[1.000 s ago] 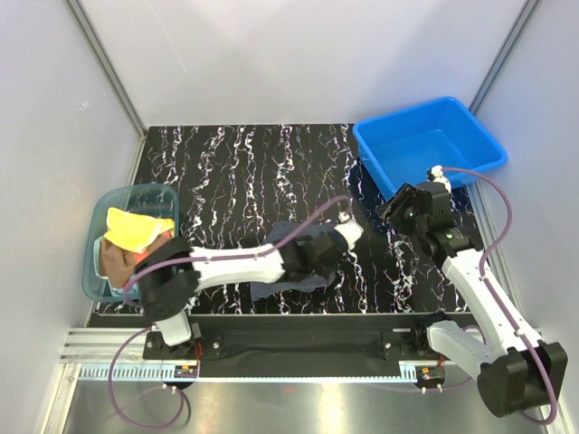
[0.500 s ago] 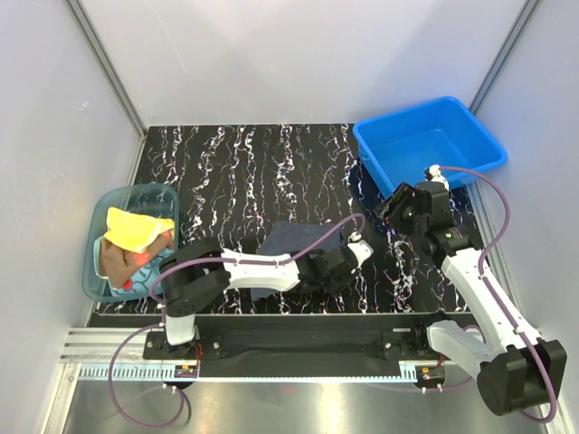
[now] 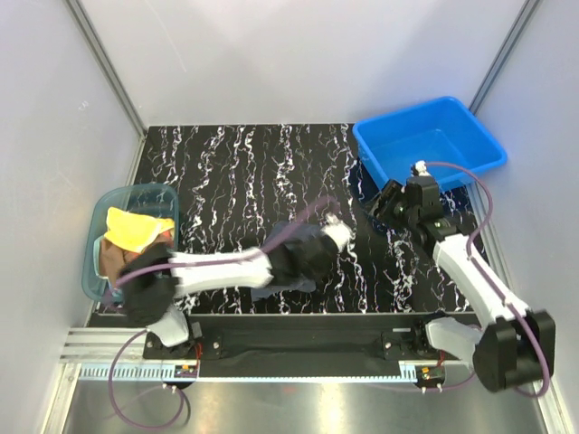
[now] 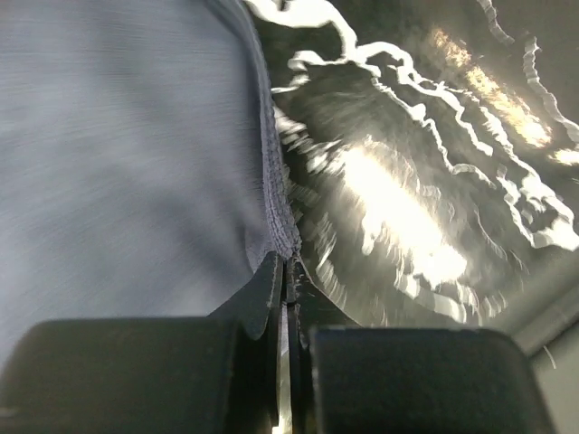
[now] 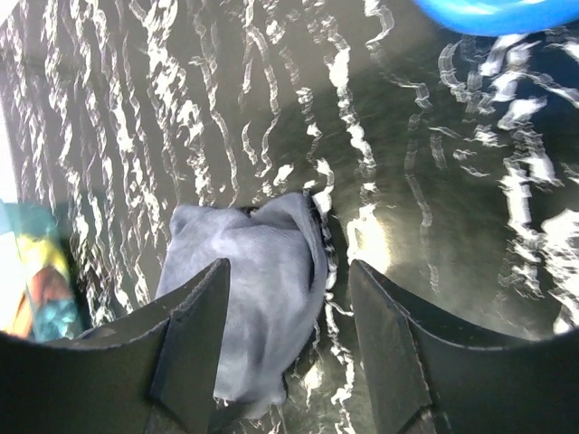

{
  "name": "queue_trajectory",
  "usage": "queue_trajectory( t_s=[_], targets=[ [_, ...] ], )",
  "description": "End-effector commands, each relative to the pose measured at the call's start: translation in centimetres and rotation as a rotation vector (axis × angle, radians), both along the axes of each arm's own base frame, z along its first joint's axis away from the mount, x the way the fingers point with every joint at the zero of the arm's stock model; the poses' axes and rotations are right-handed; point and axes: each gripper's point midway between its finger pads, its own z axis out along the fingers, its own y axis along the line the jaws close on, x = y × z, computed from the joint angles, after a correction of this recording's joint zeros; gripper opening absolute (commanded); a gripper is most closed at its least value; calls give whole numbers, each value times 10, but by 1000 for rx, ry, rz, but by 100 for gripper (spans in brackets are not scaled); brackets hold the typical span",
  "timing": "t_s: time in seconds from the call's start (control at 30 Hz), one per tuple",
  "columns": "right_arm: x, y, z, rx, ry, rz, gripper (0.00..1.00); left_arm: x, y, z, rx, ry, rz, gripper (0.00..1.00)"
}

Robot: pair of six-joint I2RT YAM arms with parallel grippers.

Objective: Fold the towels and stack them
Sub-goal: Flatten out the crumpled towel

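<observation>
Left tool (image 4: pixel 285 264) was pinched shut on edge of slate-blue towel (image 5: pixel 244 307), which lay crumpled on the desk (image 3: pixel 235 172), front middle. Right tool (image 5: pixel 289 264) hung open and empty above desk, near blue bin (image 3: pixel 425 149). Yellow towel (image 3: pixel 136 228) sat in teal tub (image 3: pixel 136 188)
</observation>
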Motion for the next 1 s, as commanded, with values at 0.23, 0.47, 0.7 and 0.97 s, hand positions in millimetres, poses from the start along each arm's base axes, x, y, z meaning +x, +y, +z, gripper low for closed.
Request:
queue_trajectory(
  t_s=[0.23,0.47,0.7,0.97],
  targets=[
    [40,90,-4,172,-132,450,63,76,132,94,-241,-21,370,0],
    [69,132,-28,129,-149,585,61,96,154,75,-204,56,527,0],
    [55,167,-81,79,-45,661,59,111,178,74,-211,63,631,0],
    [47,170,-134,-8,72,616,55,115,177,73,-218,72,631,0]
  ],
)
